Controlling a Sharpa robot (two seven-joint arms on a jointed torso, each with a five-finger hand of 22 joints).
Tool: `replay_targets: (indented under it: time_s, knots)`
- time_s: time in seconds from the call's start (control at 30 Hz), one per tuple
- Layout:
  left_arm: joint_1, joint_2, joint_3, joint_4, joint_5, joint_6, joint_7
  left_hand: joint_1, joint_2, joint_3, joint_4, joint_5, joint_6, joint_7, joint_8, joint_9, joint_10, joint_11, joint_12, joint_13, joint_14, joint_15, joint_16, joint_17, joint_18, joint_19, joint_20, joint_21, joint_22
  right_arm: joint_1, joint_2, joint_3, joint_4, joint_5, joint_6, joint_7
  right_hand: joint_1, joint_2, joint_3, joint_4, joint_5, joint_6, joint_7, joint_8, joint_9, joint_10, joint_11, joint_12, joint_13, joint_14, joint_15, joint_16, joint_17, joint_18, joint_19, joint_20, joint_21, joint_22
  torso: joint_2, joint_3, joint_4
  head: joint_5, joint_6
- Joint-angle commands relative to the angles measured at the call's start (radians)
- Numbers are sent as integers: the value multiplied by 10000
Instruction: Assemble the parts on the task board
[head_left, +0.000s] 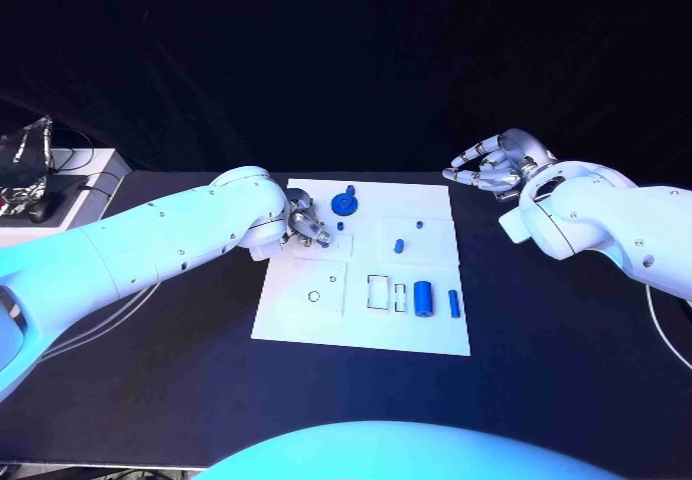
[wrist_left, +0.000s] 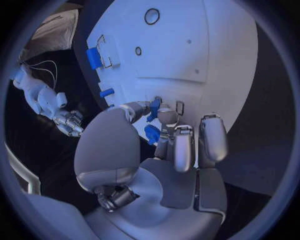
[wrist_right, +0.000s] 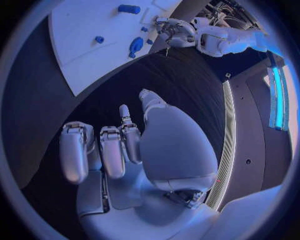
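On the left, the left hand (head_left: 299, 222) is down over the far-left part of the white task board (head_left: 361, 335), its silver fingers bunched around a small blue piece (wrist_left: 154, 108) that the left wrist view shows caught between thumb and fingertip, so that hand is holding a part, with its tips above the board's face. Just beyond it on the board sits a round blue knob-like part (head_left: 345, 203), a clear gap away from the fingers. That is the relation the next move seems to hang on: the held piece is over the board already, and its seat looks to lie directly beneath or just beside the fingertips, so I'd judge only a short move down or small correction is needed. Moving rightwards, the board is a flat matt plate, hard-looking, with shallow cut-outs: a ring-shaped hole (head_left: 315, 295) and narrow rectangular slots (head_left: 378, 290). Then comes a blue cylinder (head_left: 423, 298) lying on its side, its long axis running away from the robot, and a slimmer blue pin (head_left: 454, 303) parallel beside it; both look smooth and plastic. A tiny blue peg (head_left: 400, 243) sits further back. Far right, the right hand (head_left: 493, 166) hangs off the board over the black surface (head_left: 562, 350), fingers loosely curled and apart, holding nothing, well apart from every part. The left hand is plainly the nearer.
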Motion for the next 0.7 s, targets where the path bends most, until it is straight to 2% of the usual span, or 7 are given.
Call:
replay_targets:
  time_s: [0.03, 0.37, 0.7]
  knots:
    - [-56, 3, -37, -1, 85, 216, -39, -130, -67, 94, -202, -64, 62, -13, -21, 30, -74, 12, -74, -57, 877, 60, -61, 2059, -164, -43, 30, -64, -44, -4, -1, 3, 3, -47, 110, 107, -87, -23, 34, 7, 56, -61, 26, 34, 9, -98, -6, -55, 1189, 829, -60, -41, 1571, 129, 447, -82, -44, 1655, -2, -2, 3, 3, 3]
    - [-55, -11, -39, -15, 96, 272, -74, -232, -92, -954, 103, -84, 36, 28, -82, 47, -213, 42, -137, -175, 853, 78, -105, 1981, -152, -81, 40, -111, -93, -4, -5, 3, 0, -47, 114, 108, -102, -18, 40, 13, 58, -68, 26, 45, 15, -108, -5, -66, 1178, 825, -61, -48, 1552, 133, 440, -82, -64, 1643, -6, 2, 2, -2, -3]
    - [-55, -11, -39, -24, 97, 253, -101, -220, -90, -1289, 209, -90, 25, 44, -101, 54, -250, 55, -145, -197, 847, 88, -114, 1964, -147, -98, 47, -130, -115, -4, -9, 3, 4, -47, 107, 105, -102, -18, 40, 13, 58, -68, 26, 45, 15, -108, -5, -66, 1178, 825, -61, -48, 1552, 133, 440, -82, -64, 1643, 0, 2, 0, -5, 3]
